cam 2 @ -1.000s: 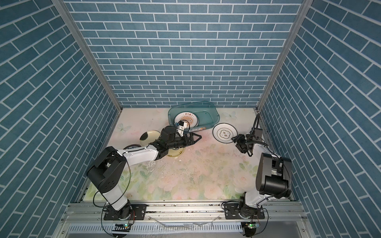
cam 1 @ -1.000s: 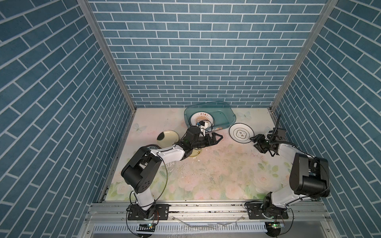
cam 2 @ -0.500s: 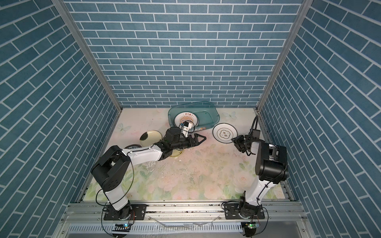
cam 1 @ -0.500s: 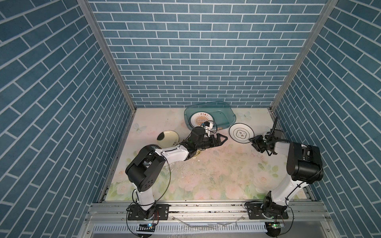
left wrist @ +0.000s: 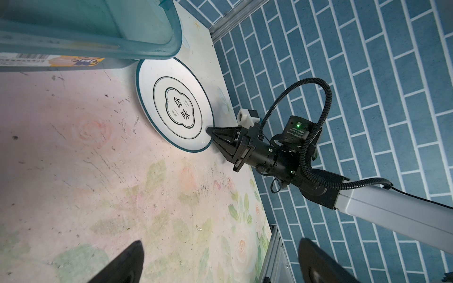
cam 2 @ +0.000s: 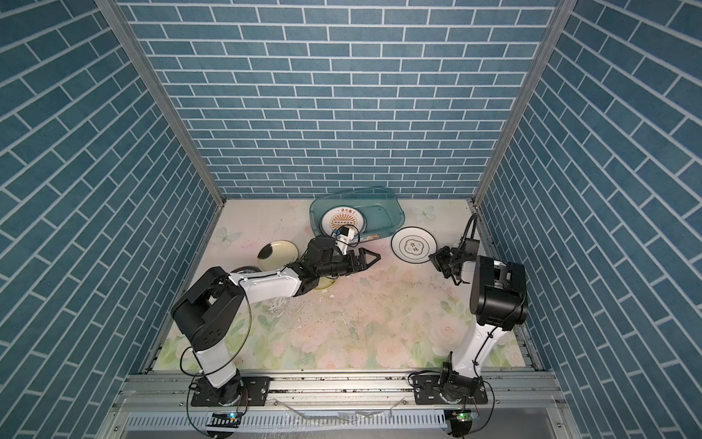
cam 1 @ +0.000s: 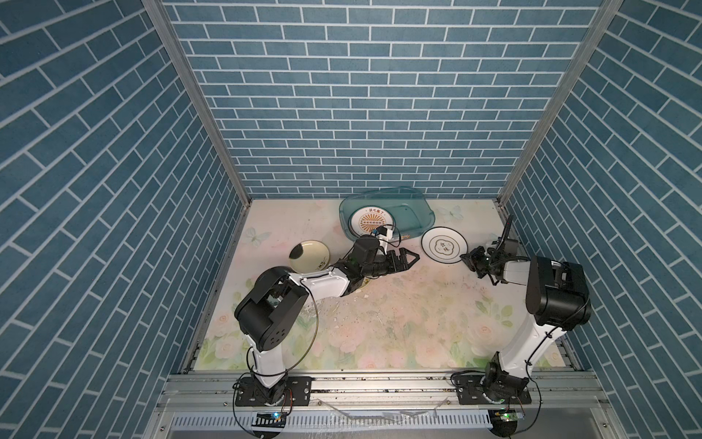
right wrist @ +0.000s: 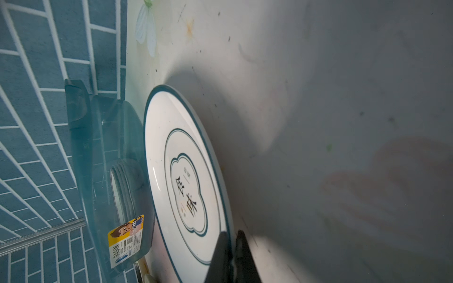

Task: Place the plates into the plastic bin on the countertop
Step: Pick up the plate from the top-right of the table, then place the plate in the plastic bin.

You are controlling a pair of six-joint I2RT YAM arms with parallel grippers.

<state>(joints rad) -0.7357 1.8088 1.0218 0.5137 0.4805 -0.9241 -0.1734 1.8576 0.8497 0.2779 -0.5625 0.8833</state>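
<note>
A white plate [cam 1: 443, 245] [cam 2: 413, 245] with a dark green rim lies flat on the countertop [cam 1: 399, 323], just right of the plastic bin [cam 1: 418, 205] [cam 2: 391, 213]. My right gripper [cam 1: 465, 258] [right wrist: 230, 241] is shut on this plate's [right wrist: 188, 171] near rim, as the left wrist view confirms. Inside the bin, a white plate with an orange sunburst [cam 1: 371, 221] tops a stack [right wrist: 120, 191]. A pale yellow plate [cam 1: 309, 256] sits behind my left arm. My left gripper [cam 1: 412, 257] [left wrist: 220, 241] hangs open and empty over the countertop, in front of the bin.
A pale plate [cam 2: 323, 285] is partly hidden under my left forearm, and a dark-rimmed one [cam 2: 245, 270] peeks out behind it. The tiled side wall [cam 1: 551, 228] is close behind my right arm. The bin carries a label sticker [right wrist: 126, 239].
My right gripper has shut on the green-rimmed plate's rim. My left gripper has shifted slightly right, in front of the bin, and is still open.
</note>
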